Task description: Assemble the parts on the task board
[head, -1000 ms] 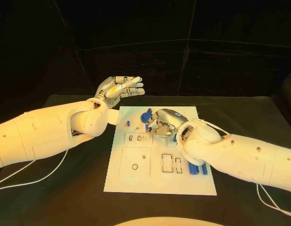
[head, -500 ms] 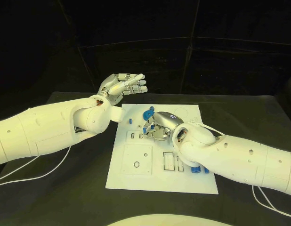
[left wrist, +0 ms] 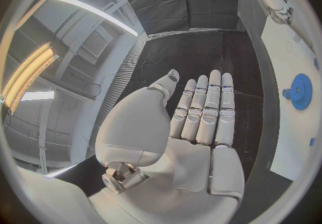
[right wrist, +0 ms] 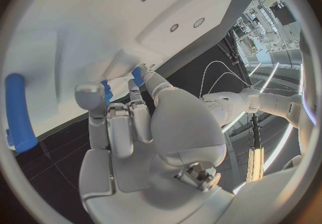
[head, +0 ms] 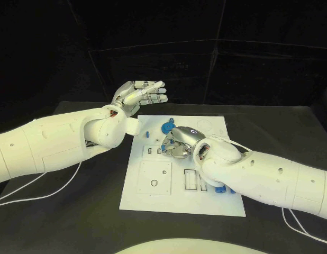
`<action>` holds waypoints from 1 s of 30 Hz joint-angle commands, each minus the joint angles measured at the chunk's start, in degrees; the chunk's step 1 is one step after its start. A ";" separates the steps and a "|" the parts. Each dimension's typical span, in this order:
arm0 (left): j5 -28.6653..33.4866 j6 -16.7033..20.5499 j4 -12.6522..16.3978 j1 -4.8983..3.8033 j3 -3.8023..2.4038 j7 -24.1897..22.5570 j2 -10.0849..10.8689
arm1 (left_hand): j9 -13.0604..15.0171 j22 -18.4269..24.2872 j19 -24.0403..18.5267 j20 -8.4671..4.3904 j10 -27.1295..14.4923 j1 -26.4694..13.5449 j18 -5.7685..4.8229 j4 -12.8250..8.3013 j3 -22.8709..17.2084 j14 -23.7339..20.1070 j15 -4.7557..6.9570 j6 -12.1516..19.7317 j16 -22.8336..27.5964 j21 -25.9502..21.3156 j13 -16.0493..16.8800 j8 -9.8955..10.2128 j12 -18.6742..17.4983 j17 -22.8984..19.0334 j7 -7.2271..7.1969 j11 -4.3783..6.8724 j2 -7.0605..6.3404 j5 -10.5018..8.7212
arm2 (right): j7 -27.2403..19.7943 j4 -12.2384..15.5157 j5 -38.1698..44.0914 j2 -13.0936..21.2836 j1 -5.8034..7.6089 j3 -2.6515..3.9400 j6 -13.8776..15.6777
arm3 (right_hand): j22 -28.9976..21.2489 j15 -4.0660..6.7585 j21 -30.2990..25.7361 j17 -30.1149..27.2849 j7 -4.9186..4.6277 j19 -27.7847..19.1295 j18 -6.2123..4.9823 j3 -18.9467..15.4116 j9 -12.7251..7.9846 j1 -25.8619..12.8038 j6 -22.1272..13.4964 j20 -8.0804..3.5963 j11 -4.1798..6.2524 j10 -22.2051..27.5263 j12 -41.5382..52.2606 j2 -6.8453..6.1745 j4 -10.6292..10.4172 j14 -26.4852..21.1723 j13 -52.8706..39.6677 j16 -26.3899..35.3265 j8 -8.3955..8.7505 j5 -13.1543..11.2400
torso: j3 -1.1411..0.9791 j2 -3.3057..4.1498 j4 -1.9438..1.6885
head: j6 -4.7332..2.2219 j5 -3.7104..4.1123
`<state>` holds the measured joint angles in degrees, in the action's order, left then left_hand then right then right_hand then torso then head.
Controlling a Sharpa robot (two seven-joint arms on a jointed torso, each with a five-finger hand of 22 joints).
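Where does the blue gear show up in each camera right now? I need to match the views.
Head view: the blue gear lies near the task board's far edge, just beyond the right hand.
Left wrist view: the gear lies on the board, beside the open left hand.
Right wrist view: I cannot make it out.
Shared landmark: the white task board.

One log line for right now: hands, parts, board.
left hand: raised, open | right hand: on task board, fingers at small blue part | blue gear: on board

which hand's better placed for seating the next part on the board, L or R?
Right, probably. The right hand is down over the task board, fingertips at a small blue part. The left hand is raised beyond the board's far edge, fingers straight, holding nothing.
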<state>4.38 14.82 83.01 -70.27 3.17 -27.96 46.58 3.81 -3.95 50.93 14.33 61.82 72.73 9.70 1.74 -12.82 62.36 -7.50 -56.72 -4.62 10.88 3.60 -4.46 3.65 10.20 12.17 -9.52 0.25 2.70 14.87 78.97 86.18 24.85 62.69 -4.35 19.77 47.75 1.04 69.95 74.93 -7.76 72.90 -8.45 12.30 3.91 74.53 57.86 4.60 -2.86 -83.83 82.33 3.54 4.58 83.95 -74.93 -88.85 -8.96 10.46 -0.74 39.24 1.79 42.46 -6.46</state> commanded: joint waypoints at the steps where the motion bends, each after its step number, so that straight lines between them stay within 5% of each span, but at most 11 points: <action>1: 0.03 -0.51 0.17 -0.10 -0.01 -0.34 -0.06 | 0.00 -0.07 0.29 -0.06 0.35 -0.31 0.97 -0.39 0.09 0.22 -0.02 -0.28 -0.30 -0.06 0.08 0.20 0.18 -0.06 -0.01 0.12 0.45 0.05 | 0.45 -0.26 0.77 -0.08 0.07 -0.01 -1.94 | -0.13 0.42 -0.01 12.76 0.14 0.12 1.04 0.42 0.03 -0.49 0.71 -0.04 0.14 -0.23 0.18 0.11 -0.07 5.55 -6.29 -0.29 -0.07 0.27 | -0.01 -0.01 0.01 | 0.00 0.10; 18: 0.02 -0.60 0.14 -0.09 -0.01 -0.28 -0.07 | 0.00 -0.07 0.29 -0.06 0.35 -0.31 0.97 -0.39 0.09 0.22 -0.02 -0.28 -0.30 -0.06 0.08 0.20 0.18 -0.06 -0.01 0.12 0.45 0.05 | 1.28 -0.29 1.78 0.11 0.02 -0.08 -4.83 | -0.36 0.40 -0.15 12.56 0.09 0.00 1.00 0.63 -0.02 -1.15 0.57 -0.02 0.10 -0.10 0.03 -0.39 -0.24 5.50 -6.14 -0.21 0.18 0.28 | 0.00 -0.03 0.08 | 0.21 -0.07; 30: 0.02 -0.66 0.03 -0.09 0.00 -0.23 -0.12 | 0.00 -0.07 0.49 -0.12 0.41 -0.36 0.96 -0.44 0.06 0.39 0.02 -0.34 -0.34 -0.05 0.08 0.21 0.17 -0.14 -0.01 0.14 0.45 0.06 | 1.55 0.07 2.32 0.23 -0.04 -0.09 -5.47 | -0.70 0.28 -0.37 12.40 -0.11 -0.20 0.96 0.97 -0.06 -1.60 0.16 0.07 -0.05 0.13 -0.22 -2.11 0.27 5.46 -5.92 -0.14 0.70 0.07 | -0.02 -0.03 0.05 | 0.39 -0.06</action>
<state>4.43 14.81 83.01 -70.27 3.17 -27.90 46.50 3.81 -3.95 51.12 14.13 61.82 72.51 9.70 1.58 -12.65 62.35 -7.50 -56.72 -4.62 10.88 3.60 -4.46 3.65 10.11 12.17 -9.52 0.47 2.70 15.48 79.16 88.02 24.96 62.88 -4.20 16.56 47.12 1.04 69.94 74.92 -7.87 72.90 -8.45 13.11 3.80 72.95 58.00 4.60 -2.86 -83.83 82.32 1.95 4.56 83.94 -74.93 -88.85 -8.53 10.46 -0.75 39.20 1.83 42.82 -6.53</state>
